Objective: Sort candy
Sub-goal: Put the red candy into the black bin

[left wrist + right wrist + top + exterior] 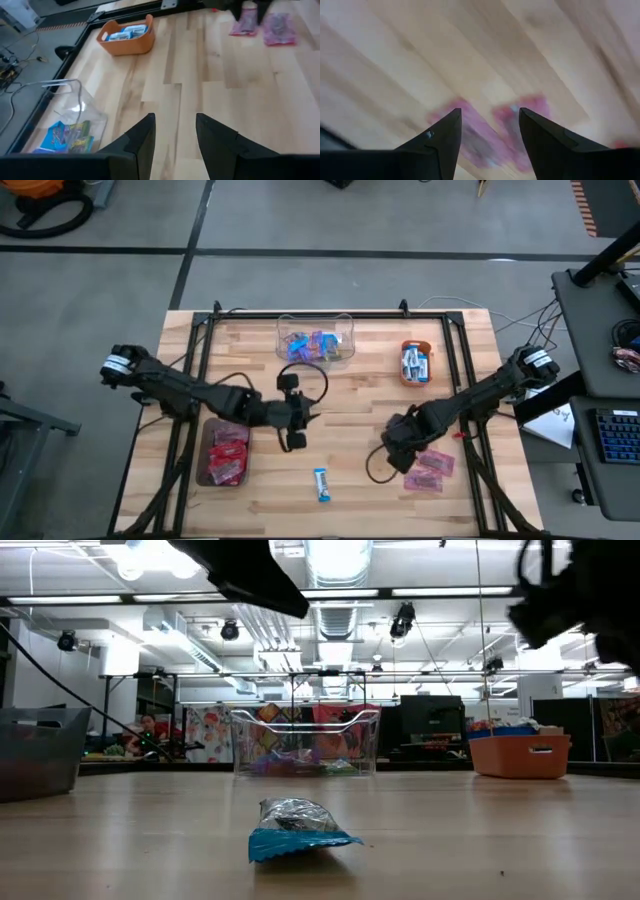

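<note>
Red candy (226, 451) seen in tray (204, 470) near bench's left front corner. Left gripper (296, 423) held mid-bench, fingers spread, nothing gripped. One blue candy (321, 484) left loose by front edge. Mixed candy kept in clear box (345, 323) at back edge, more in orange bowl (403, 370). Right gripper (396, 450) hung spread over pink candy (432, 468), right front.

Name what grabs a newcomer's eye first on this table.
A lone blue-and-white candy lies by itself near the table's front edge, between the two arms. The right end effector, open, hovers over the pink candies at the right front. The left end effector, open, hangs over bare wood mid-table, in front of the clear box.
</note>
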Action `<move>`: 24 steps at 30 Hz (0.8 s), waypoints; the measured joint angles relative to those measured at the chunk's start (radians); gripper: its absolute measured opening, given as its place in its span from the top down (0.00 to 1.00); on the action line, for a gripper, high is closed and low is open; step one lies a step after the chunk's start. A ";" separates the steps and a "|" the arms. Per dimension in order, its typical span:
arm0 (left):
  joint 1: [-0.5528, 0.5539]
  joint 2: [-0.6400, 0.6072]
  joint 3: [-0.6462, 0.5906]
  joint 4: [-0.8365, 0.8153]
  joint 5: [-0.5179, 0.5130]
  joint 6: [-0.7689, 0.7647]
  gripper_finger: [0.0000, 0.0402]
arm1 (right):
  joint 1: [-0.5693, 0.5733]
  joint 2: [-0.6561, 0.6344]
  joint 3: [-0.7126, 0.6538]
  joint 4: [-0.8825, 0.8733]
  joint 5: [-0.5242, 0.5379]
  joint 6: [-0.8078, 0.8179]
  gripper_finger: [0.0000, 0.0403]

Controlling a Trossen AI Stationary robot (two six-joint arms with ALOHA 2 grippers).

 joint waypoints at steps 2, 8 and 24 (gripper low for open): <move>-0.027 0.000 0.000 0.000 -0.020 -0.006 0.69 | 0.029 0.002 -0.001 -0.071 -0.001 0.012 0.53; -0.058 0.001 0.000 0.000 -0.021 -0.021 0.69 | 0.122 0.051 -0.003 -0.127 -0.001 -0.075 0.53; -0.059 0.001 0.000 0.000 -0.022 -0.030 0.69 | 0.166 0.299 0.001 -0.109 0.006 -0.228 0.54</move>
